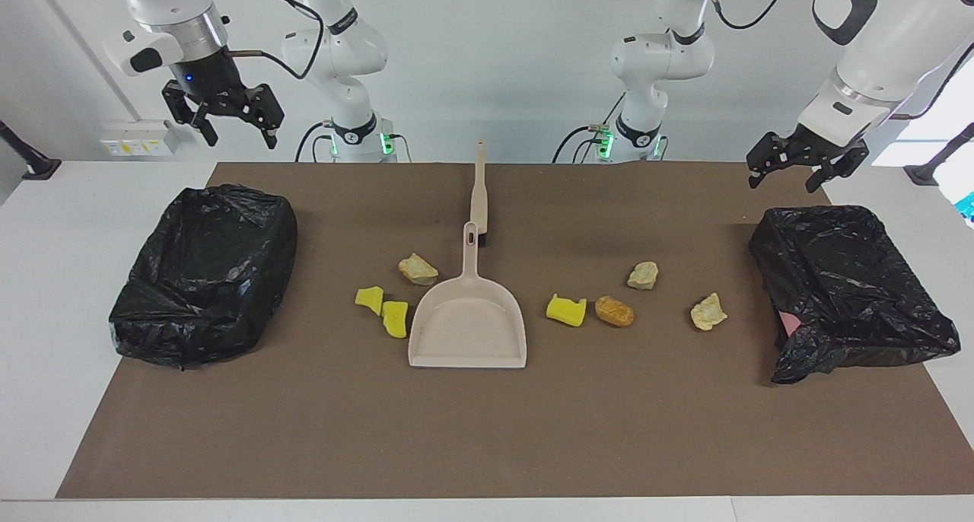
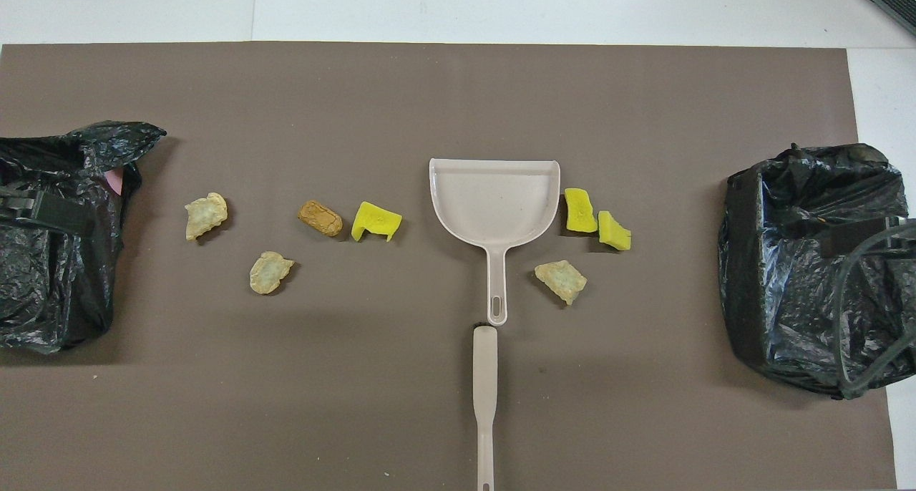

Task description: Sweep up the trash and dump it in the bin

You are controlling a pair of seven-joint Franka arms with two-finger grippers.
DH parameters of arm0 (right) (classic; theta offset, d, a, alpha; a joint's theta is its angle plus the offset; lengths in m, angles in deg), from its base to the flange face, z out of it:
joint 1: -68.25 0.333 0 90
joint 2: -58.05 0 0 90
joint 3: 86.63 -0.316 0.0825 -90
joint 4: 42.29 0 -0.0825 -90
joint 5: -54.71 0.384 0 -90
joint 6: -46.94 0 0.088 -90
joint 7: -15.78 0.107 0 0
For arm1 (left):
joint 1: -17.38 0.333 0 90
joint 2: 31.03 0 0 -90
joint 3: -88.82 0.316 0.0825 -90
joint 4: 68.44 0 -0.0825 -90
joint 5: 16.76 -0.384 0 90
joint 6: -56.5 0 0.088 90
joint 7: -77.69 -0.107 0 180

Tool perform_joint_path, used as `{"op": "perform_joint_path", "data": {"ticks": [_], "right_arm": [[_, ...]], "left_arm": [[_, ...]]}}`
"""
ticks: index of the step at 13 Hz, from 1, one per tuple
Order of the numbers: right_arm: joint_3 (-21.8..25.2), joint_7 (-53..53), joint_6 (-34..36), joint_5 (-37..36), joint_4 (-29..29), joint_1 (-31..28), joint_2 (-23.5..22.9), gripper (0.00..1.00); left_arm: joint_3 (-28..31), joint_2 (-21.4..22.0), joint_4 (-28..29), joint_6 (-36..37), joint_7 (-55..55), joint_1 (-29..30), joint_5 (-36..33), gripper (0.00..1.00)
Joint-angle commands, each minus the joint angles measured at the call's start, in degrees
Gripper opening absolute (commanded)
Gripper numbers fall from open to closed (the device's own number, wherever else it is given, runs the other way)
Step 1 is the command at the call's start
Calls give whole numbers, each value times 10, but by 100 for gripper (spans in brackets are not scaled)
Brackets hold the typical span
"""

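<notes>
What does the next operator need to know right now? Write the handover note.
Left gripper: open, empty, raised over the bin at its end.
Right gripper: open, empty, raised over the other bin.
Dustpan lies mid-mat, brush just nearer the robots; neither is held.
Trash: three lumps beside the pan toward the right arm's end, four lumps toward the left arm's.
Done: nothing swept.
Left: grasp tools, sweep all seven, dump.

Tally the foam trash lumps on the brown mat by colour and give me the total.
Bright yellow foam lumps: 3
Pale beige foam lumps: 3
Orange-brown foam lump: 1
Total: 7
</notes>
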Motion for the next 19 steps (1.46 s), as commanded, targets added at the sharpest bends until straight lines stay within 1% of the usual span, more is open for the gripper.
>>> {"op": "perform_joint_path", "data": {"ticks": [1, 3, 7, 8, 9, 11, 13, 15, 17, 19], "right_arm": [[1, -22, 2, -3, -14, -4, 14, 100], [1, -22, 2, -3, -15, -4, 14, 100], [1, -21, 3, -3, -18, -4, 17, 100], [1, -22, 9, -3, -18, -4, 17, 100], [0, -21, 17, -3, -19, -3, 18, 100], [0, -23, 11, -3, -23, -3, 20, 100], [1, -23, 16, -3, -23, -3, 21, 100], [1, -24, 16, -3, -24, -4, 22, 100], [1, -22, 13, -3, -24, -3, 22, 100], [1, -23, 13, -3, -24, -4, 22, 100]], "left_arm": [[-4, 19, 19, 8, -6, -3, -2, 100], [-7, 20, 22, 8, -5, -4, -2, 100], [-8, 41, 67, -8, -8, -4, 16, 100], [-8, 44, 84, -29, -9, -12, 27, 100], [-8, 48, 108, -48, -9, -25, 30, 100], [-8, 52, 152, -95, -8, -53, 44, 100], [-8, 66, 205, -141, -4, -87, 45, 100], [-8, 79, 244, -162, -1, -118, 45, 100], [-7, 80, 276, -192, 5, -170, 46, 100], [-8, 76, 308, -231, 22, -209, 46, 100]]}}
